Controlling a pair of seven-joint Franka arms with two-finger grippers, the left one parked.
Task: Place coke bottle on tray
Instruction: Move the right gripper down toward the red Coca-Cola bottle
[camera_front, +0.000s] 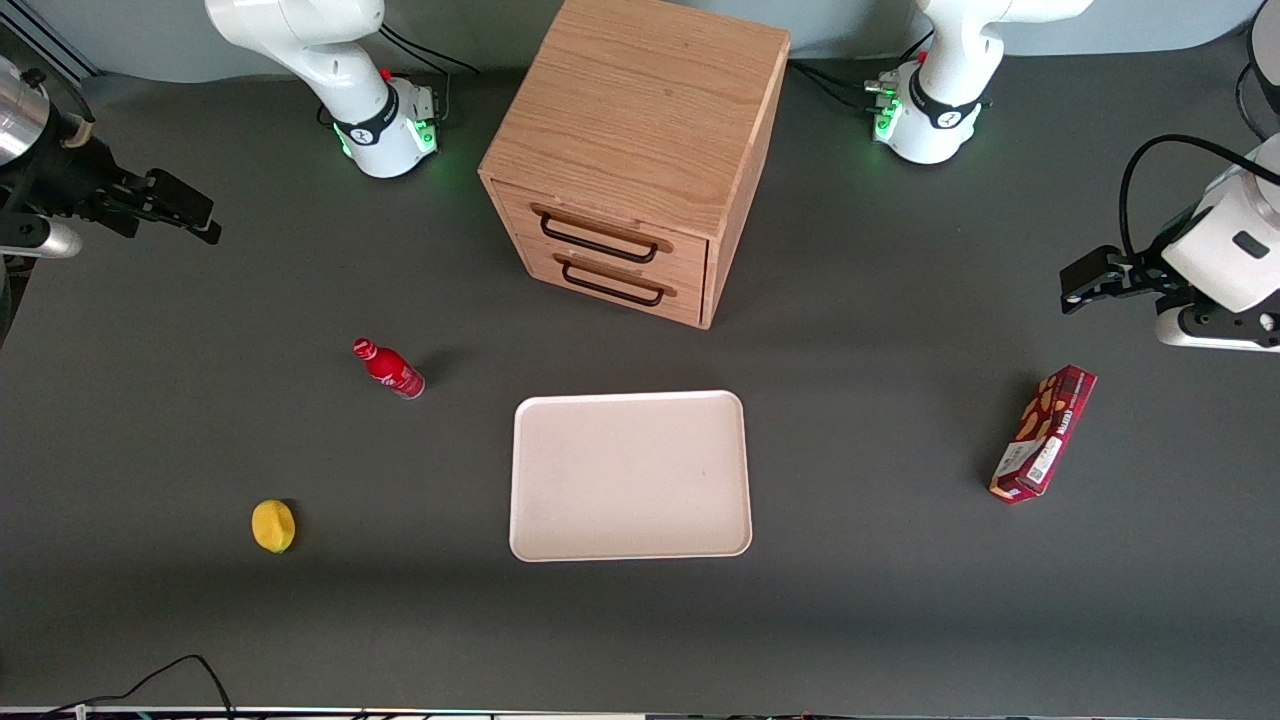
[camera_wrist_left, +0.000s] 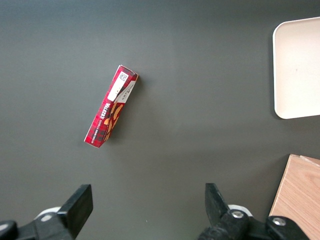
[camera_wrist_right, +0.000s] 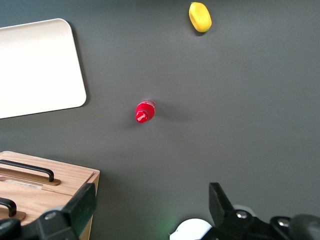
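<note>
The coke bottle (camera_front: 389, 368), small and red with a red cap, stands on the dark table beside the tray, toward the working arm's end. It also shows in the right wrist view (camera_wrist_right: 144, 111), seen from above. The tray (camera_front: 630, 475), pale and rectangular, lies bare in front of the drawer cabinet, nearer the front camera; its corner shows in the right wrist view (camera_wrist_right: 35, 67). My right gripper (camera_front: 200, 215) is open and empty, well apart from the bottle at the working arm's end of the table. In the right wrist view (camera_wrist_right: 150, 197) its jaws stand wide apart.
A wooden two-drawer cabinet (camera_front: 640, 150) stands farther from the front camera than the tray, drawers shut. A yellow lemon (camera_front: 273, 525) lies nearer the camera than the bottle. A red snack box (camera_front: 1043, 432) lies toward the parked arm's end.
</note>
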